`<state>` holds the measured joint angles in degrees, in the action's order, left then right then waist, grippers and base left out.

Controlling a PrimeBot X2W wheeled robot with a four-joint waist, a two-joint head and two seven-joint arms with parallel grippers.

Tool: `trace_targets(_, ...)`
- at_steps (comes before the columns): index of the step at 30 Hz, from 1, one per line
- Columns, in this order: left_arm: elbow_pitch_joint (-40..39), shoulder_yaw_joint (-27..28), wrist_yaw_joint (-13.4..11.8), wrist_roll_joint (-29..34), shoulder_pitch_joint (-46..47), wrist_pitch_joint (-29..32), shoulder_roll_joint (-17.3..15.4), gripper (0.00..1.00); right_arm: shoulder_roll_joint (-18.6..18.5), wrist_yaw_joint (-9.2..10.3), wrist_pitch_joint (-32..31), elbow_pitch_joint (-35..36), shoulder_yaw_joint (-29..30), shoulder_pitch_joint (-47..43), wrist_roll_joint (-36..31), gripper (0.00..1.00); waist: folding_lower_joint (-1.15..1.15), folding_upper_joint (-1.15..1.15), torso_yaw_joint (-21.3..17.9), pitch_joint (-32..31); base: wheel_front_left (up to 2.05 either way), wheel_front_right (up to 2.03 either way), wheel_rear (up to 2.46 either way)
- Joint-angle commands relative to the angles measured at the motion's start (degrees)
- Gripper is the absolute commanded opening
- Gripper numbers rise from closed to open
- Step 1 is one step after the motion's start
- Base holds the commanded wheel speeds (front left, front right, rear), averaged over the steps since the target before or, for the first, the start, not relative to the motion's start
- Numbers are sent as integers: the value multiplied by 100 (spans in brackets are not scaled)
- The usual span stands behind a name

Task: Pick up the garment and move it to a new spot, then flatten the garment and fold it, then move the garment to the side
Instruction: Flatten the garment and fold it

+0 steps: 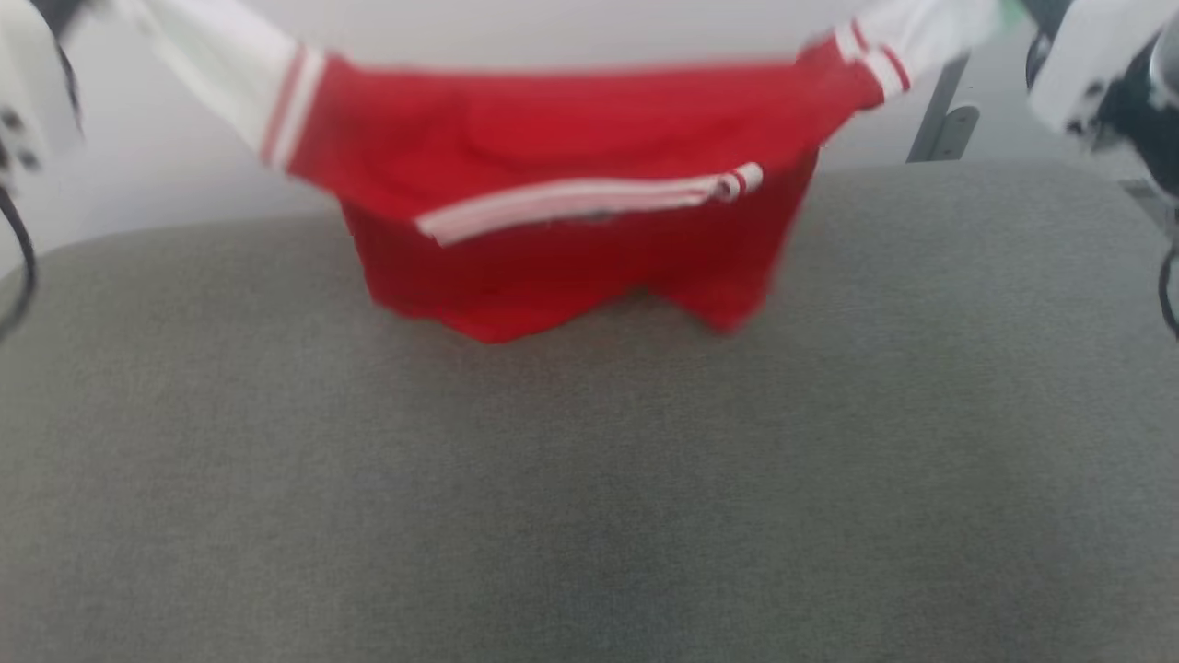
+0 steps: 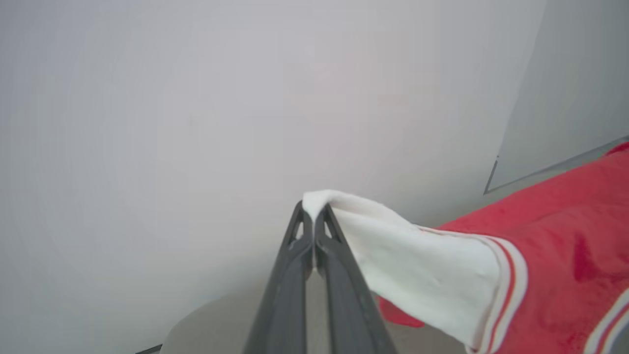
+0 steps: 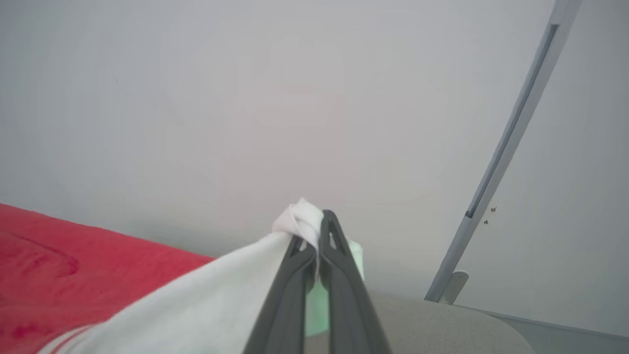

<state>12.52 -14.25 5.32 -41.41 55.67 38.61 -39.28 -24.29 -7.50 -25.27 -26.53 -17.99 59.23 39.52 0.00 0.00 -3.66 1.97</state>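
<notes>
Grey surface (image 1: pixel 589 479): nearest the head camera, we found it spanning the lower frame, its far edge passing under the garment.
Location: we saw the garment (image 1: pixel 571 138) slung across the upper centre of the head view; its hem (image 1: pixel 516 322) met that surface or hung just above it, and blur prevented us from telling which.
Tool, left: the left gripper (image 2: pixel 313 209) had its fingers together, clamped on the tip of one white sleeve (image 2: pixel 422 265).
Tool, right: the right gripper (image 3: pixel 314 231) was likewise pinched tight on the other white sleeve (image 3: pixel 221 305).
Long axis: sleeve to sleeve, running left to right across the head view.
Pointing: hem downward, striped collar band (image 1: pixel 589 203) sagging mid-body.
Governing relation: the garment lay between the two tools, inboard of each, neither arm nearer. We judged that laying it flat would require both arms to travel together, keeping that axis level.
</notes>
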Motion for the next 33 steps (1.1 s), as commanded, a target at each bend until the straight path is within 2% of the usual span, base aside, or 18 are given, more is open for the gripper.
trace_targets(1,106,-18,39,84,227,-91,32,0,113,3,33,-78,12,141,-64,0,0,0,-41,-49,0,0,0)
trace_targets(5,452,-121,109,165,755,-324,96,0,368,3,85,-282,81,482,-136,0,0,0,-81,-75,0,0,0)
trace_targets(10,811,-253,172,164,1232,-499,139,0,483,3,59,-421,16,741,-290,0,0,0,-108,54,0,0,0)
trace_targets(18,1227,-459,204,261,1859,-1040,200,0,517,3,439,-667,49,1160,-713,0,0,0,-80,807,0,0,0)
trace_targets(21,1557,-642,216,340,2429,-1482,255,0,564,3,866,-955,95,1635,-1182,0,0,0,-44,1430,0,0,0)
trace_targets(25,1987,-934,215,545,3290,-2302,311,0,667,5,1872,-1429,348,2340,-1981,0,0,0,27,2139,0,0,0)
trace_targets(31,2654,-1029,215,1065,4246,-4093,474,0,778,6,3615,-1895,1104,3049,-3548,0,0,0,150,2685,0,0,0)
trace_targets(33,2922,-1090,215,1200,4420,-4629,546,0,860,6,3872,-1960,1298,3126,-4075,0,0,0,207,2786,0,0,0)
